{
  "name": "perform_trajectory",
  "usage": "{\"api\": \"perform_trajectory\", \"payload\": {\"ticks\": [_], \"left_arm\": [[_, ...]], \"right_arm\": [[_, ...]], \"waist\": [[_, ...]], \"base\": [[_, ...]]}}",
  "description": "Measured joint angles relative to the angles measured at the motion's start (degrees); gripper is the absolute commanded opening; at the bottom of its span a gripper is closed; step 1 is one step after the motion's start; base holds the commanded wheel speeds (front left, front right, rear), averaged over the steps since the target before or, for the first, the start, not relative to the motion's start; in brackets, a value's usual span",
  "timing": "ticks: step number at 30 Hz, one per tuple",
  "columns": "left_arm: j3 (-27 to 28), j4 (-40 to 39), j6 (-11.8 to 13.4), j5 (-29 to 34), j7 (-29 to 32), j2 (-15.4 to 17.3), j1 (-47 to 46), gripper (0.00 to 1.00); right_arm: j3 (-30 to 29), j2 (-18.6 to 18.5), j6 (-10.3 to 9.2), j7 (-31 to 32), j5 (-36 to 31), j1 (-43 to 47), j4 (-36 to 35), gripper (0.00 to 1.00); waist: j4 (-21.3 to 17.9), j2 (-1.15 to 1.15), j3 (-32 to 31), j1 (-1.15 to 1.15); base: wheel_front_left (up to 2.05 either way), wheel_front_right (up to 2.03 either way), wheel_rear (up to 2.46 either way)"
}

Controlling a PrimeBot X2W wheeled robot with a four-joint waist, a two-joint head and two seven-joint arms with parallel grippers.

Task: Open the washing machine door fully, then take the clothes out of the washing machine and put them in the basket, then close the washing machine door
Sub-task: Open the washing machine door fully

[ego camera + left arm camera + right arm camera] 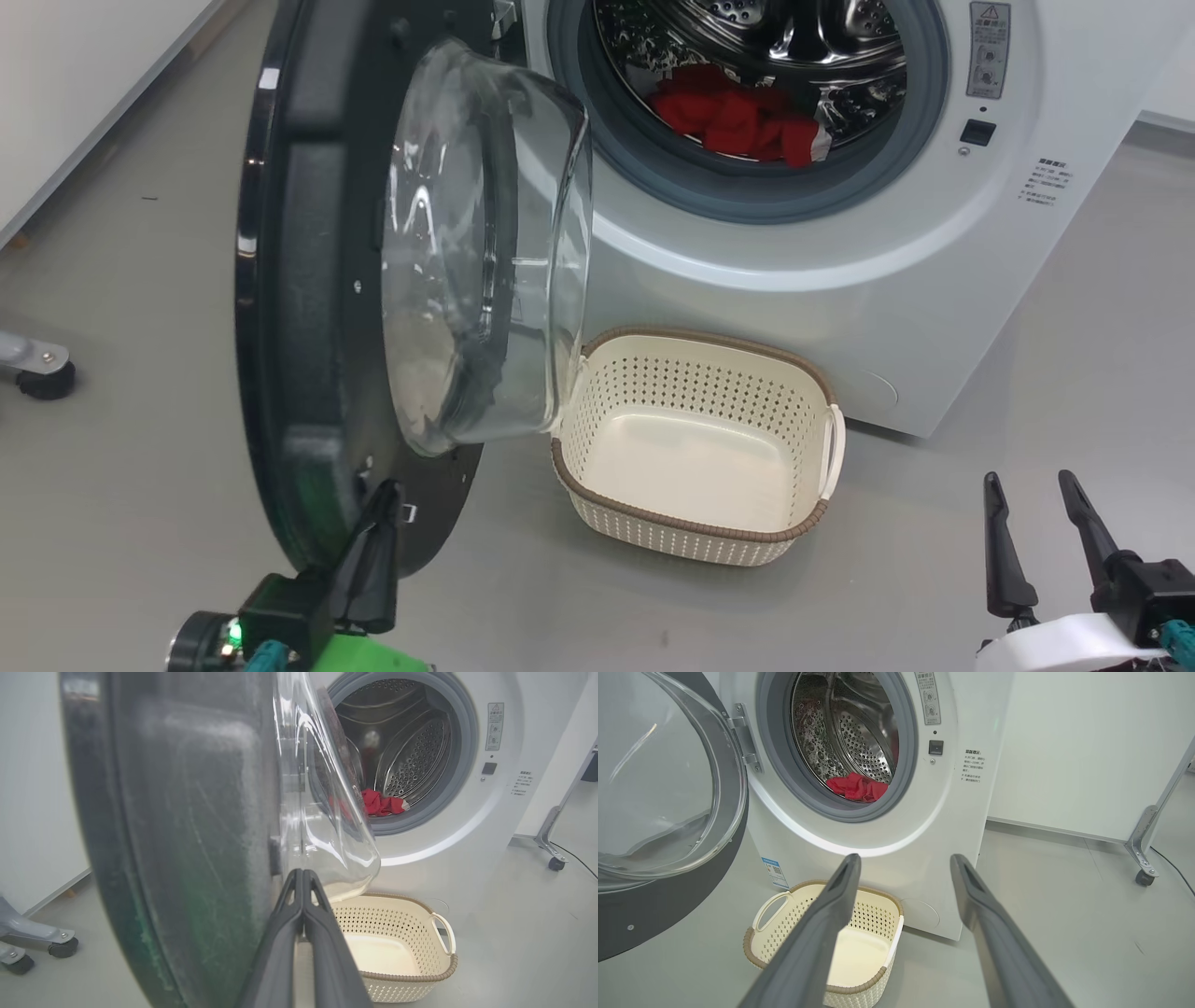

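Black left claw (302, 877) closed beside the washing machine door (280, 280); right claw (1030, 478) spread wide, empty.

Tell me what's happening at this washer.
A two-armed robot is working at the washing machine. Its door is swung wide, with the shut left gripper at the door's lower inner edge. The right gripper hangs open and empty, off to the side. The red clothes lie in the drum, and the basket on the floor below has nothing in it.
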Motion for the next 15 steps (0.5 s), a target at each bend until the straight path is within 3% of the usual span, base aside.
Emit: {"api": "perform_trajectory", "payload": {"ticks": [15], "left_arm": [[10.82, 3.33, 0.1, -0.38, -1.58, 0.87, -0.73, 0.0]], "right_arm": [[0.46, 0.03, 0.18, 0.0, -0.52, -0.26, -0.2, 1.0]], "waist": [[-2.88, 0.0, 1.99, 0.0]], "base": [[0.0, 0.0, 0.0]]}}
